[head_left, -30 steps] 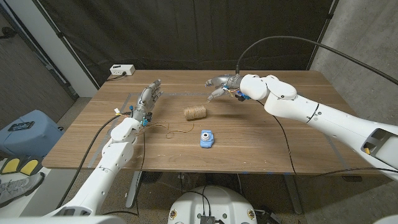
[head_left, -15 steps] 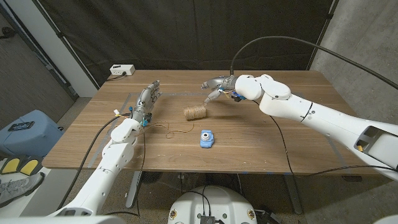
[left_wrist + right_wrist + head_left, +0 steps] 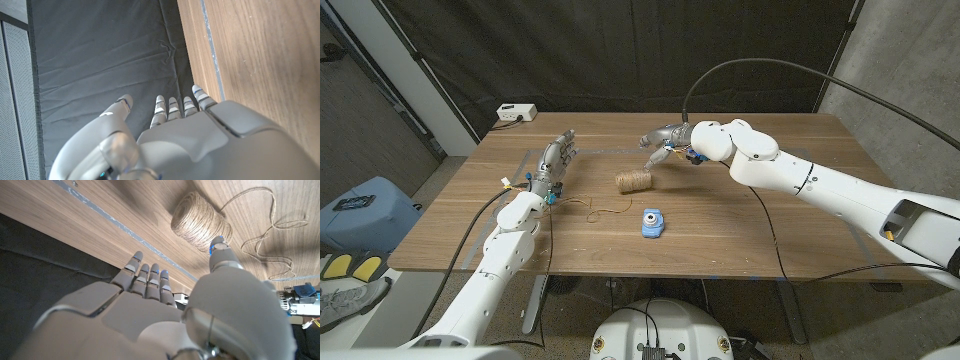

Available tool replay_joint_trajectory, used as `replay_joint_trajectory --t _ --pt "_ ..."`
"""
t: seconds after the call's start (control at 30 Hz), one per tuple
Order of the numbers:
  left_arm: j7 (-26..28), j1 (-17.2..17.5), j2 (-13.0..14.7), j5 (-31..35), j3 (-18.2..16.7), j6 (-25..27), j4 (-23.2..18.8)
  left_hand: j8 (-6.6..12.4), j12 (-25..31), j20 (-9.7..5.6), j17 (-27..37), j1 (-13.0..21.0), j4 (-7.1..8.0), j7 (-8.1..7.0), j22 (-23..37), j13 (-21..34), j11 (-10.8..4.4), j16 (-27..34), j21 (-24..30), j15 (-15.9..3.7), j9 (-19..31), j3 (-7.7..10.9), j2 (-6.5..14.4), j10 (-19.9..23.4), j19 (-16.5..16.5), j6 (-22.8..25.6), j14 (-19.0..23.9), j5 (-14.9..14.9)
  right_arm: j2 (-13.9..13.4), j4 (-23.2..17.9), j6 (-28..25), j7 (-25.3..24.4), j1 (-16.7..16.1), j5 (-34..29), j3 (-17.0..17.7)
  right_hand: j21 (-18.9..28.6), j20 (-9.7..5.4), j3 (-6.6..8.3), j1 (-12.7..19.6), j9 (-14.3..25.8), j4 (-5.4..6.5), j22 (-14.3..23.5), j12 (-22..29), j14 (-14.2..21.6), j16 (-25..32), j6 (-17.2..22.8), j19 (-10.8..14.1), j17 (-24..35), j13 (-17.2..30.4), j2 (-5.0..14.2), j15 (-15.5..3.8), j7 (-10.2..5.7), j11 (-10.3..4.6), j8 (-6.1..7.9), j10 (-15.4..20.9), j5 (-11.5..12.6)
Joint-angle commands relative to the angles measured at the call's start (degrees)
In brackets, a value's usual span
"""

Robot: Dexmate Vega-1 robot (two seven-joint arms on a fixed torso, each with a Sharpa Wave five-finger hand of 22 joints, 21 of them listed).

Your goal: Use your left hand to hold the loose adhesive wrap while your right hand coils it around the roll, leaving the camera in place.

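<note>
Head view: twine roll (image 3: 633, 181) lies on its side mid-bench (image 3: 740, 230), loose twine tail (image 3: 603, 210) trailing in loops toward the near left. Blue camera (image 3: 652, 222) sits just near-right of the roll, apart from it. Right hand (image 3: 663, 140) hovers above and far-right of the roll, fingers spread, holding nothing, not touching the roll. Left hand (image 3: 556, 160) is at the left side of the bench, well apart from the roll, fingers extended and apart, empty. White power strip (image 3: 516, 113) at the far-left bench corner. Blue bin (image 3: 360, 205) on the floor to the left.

Left wrist view: left hand (image 3: 180, 145) seen from the palm side, fingers straight and side by side, thumb out to the side, nothing in it. Bench edge (image 3: 250, 60) and black curtain (image 3: 100, 55) beyond.

Right wrist view: right hand (image 3: 165, 315) open, fingers straight, thumb (image 3: 222, 255) pointing at the twine roll (image 3: 200, 222) with a gap between. Loose twine (image 3: 270, 240) curls on the bench beside the roll.
</note>
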Motion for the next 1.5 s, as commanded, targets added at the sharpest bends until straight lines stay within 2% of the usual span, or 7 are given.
replay_joint_trajectory --t 0.03,0.37,0.7,0.83,1.17,1.27,1.5 --pt "-0.38 0.75 -0.16 -0.47 -0.75 -0.28 -0.15 0.37 0.30 0.29 0.12 -0.59 0.51 0.21 0.16 0.12 -0.05 0.25 -0.18 0.23 0.24 0.00 0.07 0.33 0.42 0.58 0.40 -0.02 1.34 0.79 -0.17 0.53 0.44 -1.31 -1.52 -0.12 0.08 0.37 0.86 0.26 0.08 0.13 0.44 -0.19 0.10 1.13 -0.05 0.37 0.18 -0.08 -0.08 -0.52 -0.57 0.57 0.97 0.25" --pt "-0.12 1.65 -0.04 -0.25 -1.33 0.10 -1.25 0.39 0.30 0.25 0.17 -1.20 1.03 0.16 0.17 0.12 -0.12 0.29 -0.27 0.51 0.24 -0.10 0.03 0.40 0.46 0.80 0.47 -0.10 2.53 2.43 0.46 -0.21 0.56 -2.22 -2.46 0.08 -0.49 0.72 1.51 0.18 0.13 0.14 0.55 0.10 0.36 2.32 0.24 0.64 0.35 -0.49 -0.81 -2.42 -2.12 0.88 1.62 0.47" --pt "-0.34 1.85 -0.32 -0.09 -1.26 0.22 -1.93 0.39 0.28 0.24 0.14 -1.60 1.32 0.14 0.17 0.12 -0.11 0.28 -0.34 0.44 0.24 -0.10 -0.04 0.42 0.55 0.97 0.52 -0.12 3.44 4.75 2.09 -1.18 1.03 -2.50 -2.90 0.29 -0.66 1.02 1.99 0.15 0.16 0.15 0.71 0.86 0.73 3.14 0.74 0.80 0.43 -0.57 -1.38 -2.87 -2.64 1.08 2.29 0.59" --pt "-0.22 1.78 -0.44 0.04 -1.22 0.29 -1.89 0.37 0.29 0.31 0.11 -1.70 1.37 0.18 0.17 0.11 -0.09 0.25 -0.39 0.41 0.24 -0.05 -0.05 0.45 0.54 1.00 0.52 -0.11 3.87 5.96 2.94 -1.08 1.40 -2.34 -3.16 0.42 -0.85 1.19 2.22 0.13 0.22 0.15 0.99 1.46 1.02 3.70 1.13 0.94 0.50 -0.67 -1.85 -3.24 -3.30 1.21 3.22 0.64" --pt "0.08 1.57 -0.92 0.08 -1.06 0.50 -1.47 0.32 0.29 0.34 0.03 -1.88 1.45 0.19 0.17 0.11 -0.06 0.21 -0.46 0.32 0.24 0.08 -0.07 0.52 0.60 1.01 0.58 -0.09 4.66 8.50 4.46 0.01 2.46 -2.30 -3.90 0.49 -0.92 1.40 2.54 0.12 0.24 0.15 0.99 1.90 1.23 4.21 1.38 1.08 0.57 -0.81 -2.27 -3.59 -3.51 1.31 3.50 0.69" --pt "0.05 1.50 -0.97 0.14 -0.92 0.55 -1.37 0.31 0.28 0.30 0.01 -1.93 1.46 0.18 0.17 0.11 -0.14 0.21 -0.47 0.39 0.23 0.12 -0.08 0.53 0.64 1.03 0.66 -0.09 5.14 9.57 4.56 0.51 2.82 -2.27 -4.19 0.46 -0.95 1.49 2.63 0.11 0.28 0.16 0.95 1.96 1.29 4.21 1.35 1.17 0.61 -0.85 -2.40 -4.39 -3.87 1.25 3.52 0.71" --pt "0.21 1.21 -1.26 0.13 -0.80 0.45 -0.76 0.29 0.27 0.31 -0.03 -2.02 1.49 0.09 0.17 0.11 -0.13 0.17 -0.52 0.47 0.23 0.19 -0.09 0.55 0.66 1.06 0.63 -0.08 5.79 11.43 5.04 1.19 3.59 -2.52 -4.79 0.36 -1.10 1.55 2.64 0.12 0.38 0.16 0.85 1.86 1.28 4.03 1.15 1.28 0.68 -1.00 -2.80 -5.01 -4.11 1.11 3.46 0.73"
